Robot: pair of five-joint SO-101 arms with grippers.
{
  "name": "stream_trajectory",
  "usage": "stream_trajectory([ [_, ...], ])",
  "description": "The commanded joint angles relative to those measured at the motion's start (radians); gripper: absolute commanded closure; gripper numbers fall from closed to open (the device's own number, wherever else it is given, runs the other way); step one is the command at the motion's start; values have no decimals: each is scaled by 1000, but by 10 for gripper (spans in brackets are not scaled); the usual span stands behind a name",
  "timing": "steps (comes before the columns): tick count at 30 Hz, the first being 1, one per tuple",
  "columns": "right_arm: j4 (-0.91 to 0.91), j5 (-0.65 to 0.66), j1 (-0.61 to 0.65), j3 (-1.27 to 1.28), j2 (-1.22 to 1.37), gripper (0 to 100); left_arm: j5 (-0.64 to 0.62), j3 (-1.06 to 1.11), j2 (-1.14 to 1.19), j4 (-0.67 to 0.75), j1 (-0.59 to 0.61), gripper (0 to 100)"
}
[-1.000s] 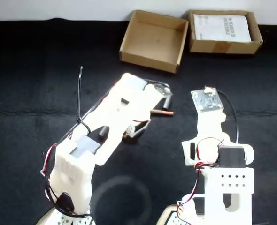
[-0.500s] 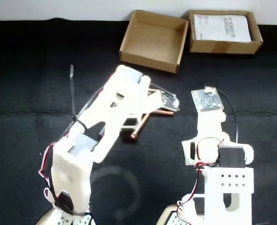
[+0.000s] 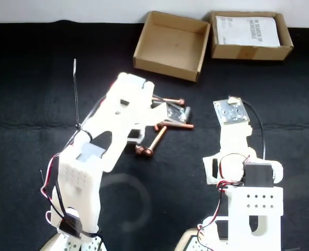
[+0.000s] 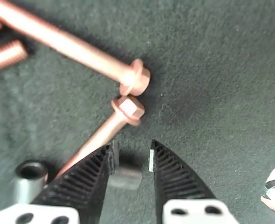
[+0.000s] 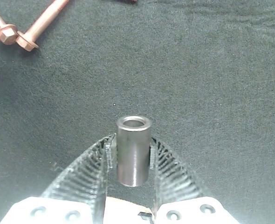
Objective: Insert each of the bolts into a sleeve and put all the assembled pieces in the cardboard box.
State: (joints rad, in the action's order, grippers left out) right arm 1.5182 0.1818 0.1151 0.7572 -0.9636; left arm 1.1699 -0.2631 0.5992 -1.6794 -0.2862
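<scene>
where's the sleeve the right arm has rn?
Right wrist view: the sleeve is clamped in the right gripper, black cloth behind it, two bolts farther off.

Cardboard box (image 3: 171,46) at table's far edge; 2nd box (image 3: 251,52) just right of it, paper (image 3: 247,30) inside. Bolts (image 3: 174,125) lie nearer, betw. the arms, left gripper (image 4: 130,156) over them. Right gripper (image 5: 132,142) to their right, sleeve (image 5: 134,161) upright betw. its jaws.
</scene>
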Motion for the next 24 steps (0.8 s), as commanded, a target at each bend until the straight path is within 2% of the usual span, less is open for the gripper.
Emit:
stream_trajectory([
  [1, -4, 11, -10, -2, -24, 992, 9, -19, 1, 5, -18, 871],
  [10, -4, 11, -10, -2, -24, 992, 8, -64, 2, -2, -53, 871],
  [24, 8, 44, -10, -2, -24, 992, 12, -119, 53, 8, -45, 870],
])
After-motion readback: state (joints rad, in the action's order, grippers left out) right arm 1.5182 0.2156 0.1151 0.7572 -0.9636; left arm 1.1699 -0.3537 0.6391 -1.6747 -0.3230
